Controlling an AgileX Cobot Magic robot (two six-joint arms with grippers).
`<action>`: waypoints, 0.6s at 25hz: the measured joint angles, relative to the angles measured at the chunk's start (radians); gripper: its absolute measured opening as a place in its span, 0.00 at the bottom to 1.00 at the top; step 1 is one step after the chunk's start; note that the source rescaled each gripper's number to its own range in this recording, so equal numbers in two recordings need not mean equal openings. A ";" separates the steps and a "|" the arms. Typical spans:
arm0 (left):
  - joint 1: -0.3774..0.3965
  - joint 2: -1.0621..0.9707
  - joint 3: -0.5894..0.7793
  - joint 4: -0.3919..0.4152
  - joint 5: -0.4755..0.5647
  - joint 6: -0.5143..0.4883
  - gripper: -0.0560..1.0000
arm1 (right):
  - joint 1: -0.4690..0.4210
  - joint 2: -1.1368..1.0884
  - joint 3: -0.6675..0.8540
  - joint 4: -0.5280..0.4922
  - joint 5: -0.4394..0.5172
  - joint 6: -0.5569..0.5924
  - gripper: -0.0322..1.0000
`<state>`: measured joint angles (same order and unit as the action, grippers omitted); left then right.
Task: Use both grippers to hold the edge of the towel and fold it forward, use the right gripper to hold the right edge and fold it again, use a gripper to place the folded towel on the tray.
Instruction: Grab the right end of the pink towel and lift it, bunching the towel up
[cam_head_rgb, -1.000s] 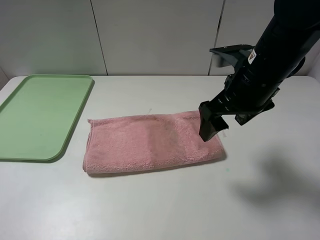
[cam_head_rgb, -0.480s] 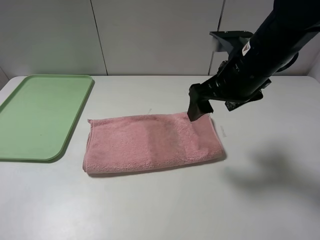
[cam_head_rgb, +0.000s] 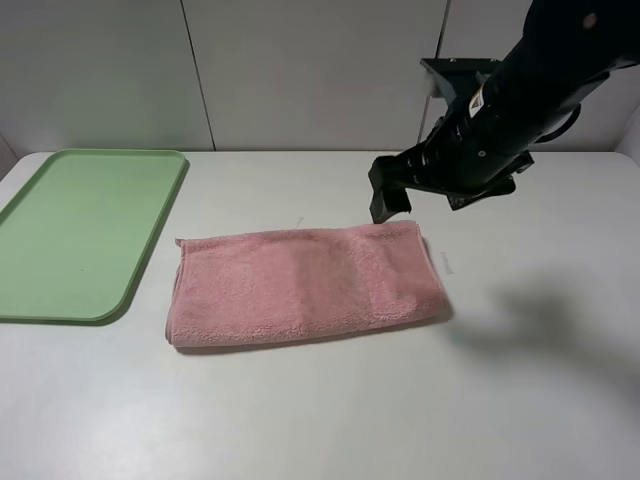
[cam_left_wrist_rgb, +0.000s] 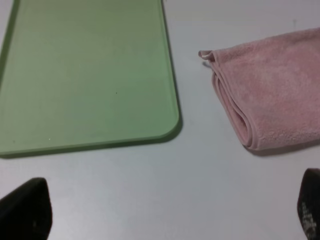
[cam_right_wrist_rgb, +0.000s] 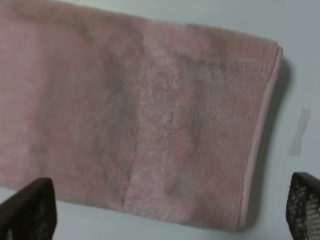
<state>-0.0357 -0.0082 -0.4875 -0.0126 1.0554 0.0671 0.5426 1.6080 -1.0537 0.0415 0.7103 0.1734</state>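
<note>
Right gripper (cam_head_rgb: 388, 203) has lifted from the right end of the salmon-pink terry towel (cam_head_rgb: 305, 285) toward its far edge, jaws released and empty. Towel lies once-folded on the white table (cam_head_rgb: 330, 410), beside the light-green plastic tray (cam_head_rgb: 80, 230). Second fold pending: the next move should be to descend and clench the right hem (cam_head_rgb: 432, 262).

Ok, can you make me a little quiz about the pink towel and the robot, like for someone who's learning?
1. True or false: the towel lies on the tray.
2. What is the right gripper holding? A) the towel B) the tray C) nothing
3. Fill in: in the high view, the tray sits to the ___ of the towel.

Key:
1. False. The towel lies folded on the table, beside the tray.
2. C. Its jaws are open and not touching the towel.
3. left
</note>
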 joint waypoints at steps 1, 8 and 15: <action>0.000 0.000 0.000 0.000 0.000 0.000 0.98 | -0.002 0.017 0.000 -0.006 -0.010 0.007 1.00; 0.000 0.000 0.000 0.000 0.000 0.000 0.98 | -0.065 0.145 0.000 -0.054 -0.051 0.045 1.00; 0.000 0.000 0.000 0.000 0.001 0.000 0.98 | -0.093 0.240 0.000 -0.059 -0.111 0.043 1.00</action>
<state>-0.0357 -0.0082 -0.4875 -0.0126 1.0563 0.0671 0.4493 1.8479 -1.0537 -0.0177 0.5996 0.2167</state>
